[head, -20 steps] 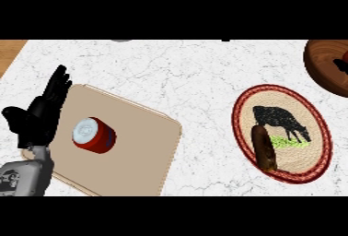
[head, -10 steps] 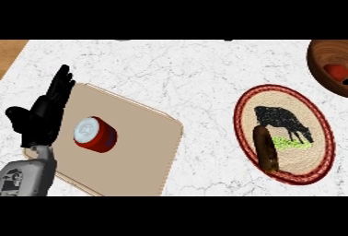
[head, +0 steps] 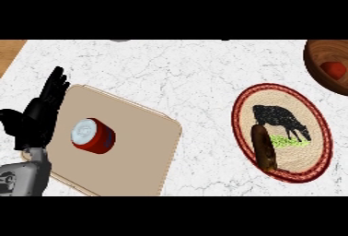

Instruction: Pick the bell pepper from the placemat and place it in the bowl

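Observation:
A red bell pepper (head: 333,69) lies inside the dark wooden bowl (head: 316,64), which is cut off by the view's upper right edge. The oval woven placemat (head: 299,108) with a cow picture lies right of centre. A brown elongated thing (head: 263,147) lies on the mat's left part. My left hand (head: 37,117) stands open at the far left, fingers up, beside a tan board. My right hand does not show in the head view.
The tan rectangular board (head: 136,138) lies at the left with a red can (head: 93,136) standing on it, close to my left hand. White marble counter (head: 190,78) stretches between the board and the placemat.
The bowl has stayed about where it was, and the red pepper now shows inside it. My left hand has hardly moved.

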